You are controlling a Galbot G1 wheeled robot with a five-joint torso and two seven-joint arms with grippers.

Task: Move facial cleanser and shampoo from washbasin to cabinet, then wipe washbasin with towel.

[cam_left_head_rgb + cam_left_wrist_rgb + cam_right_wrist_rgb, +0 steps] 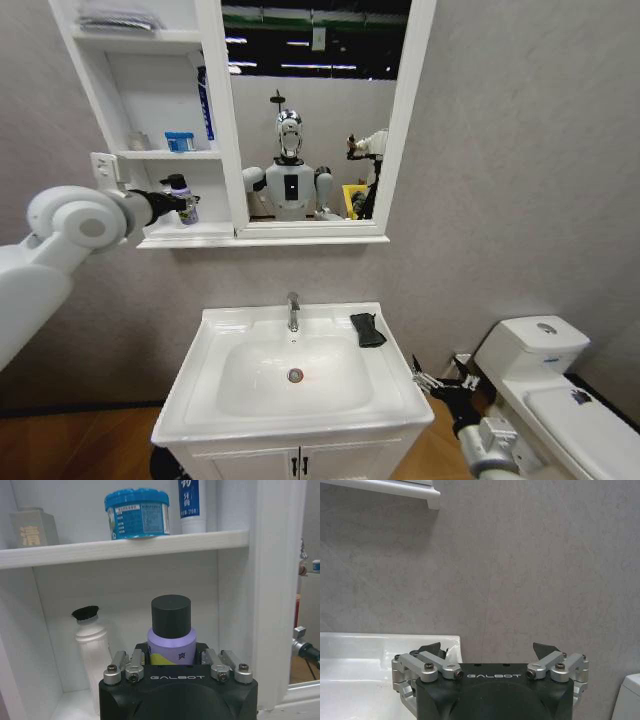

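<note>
Reaching into the lowest compartment of the cabinet (215, 120), the left gripper (175, 656) has its fingers closed on a purple bottle (171, 647), which stands upright between them with its black cap above the finger tips. Beside the fingers, toward the outer wall of the compartment, stands a white bottle (93, 650) with a black top, near the purple one but not touching it. On the other side of the fingers the white frame between shelf and mirror (310, 110) is close, so the room there is narrow. Above the cap there is free space up to the middle shelf, where a blue tub (137, 514), a blue and white tube (191, 505) and a grey box (34, 527) stand. The purple bottle has a yellow patch on its label. The right gripper (490, 655) is low beside the washbasin (215, 400), between it and the toilet (560, 390), with fingers spread apart and nothing between them; one finger is just beside the basin's corner, and only bare grey wall is in front. The towel (367, 329), small and black, lies on the basin rim at the back right corner, well to the right of the tap (293, 312), far from the left gripper but only a short way from the right one.
</note>
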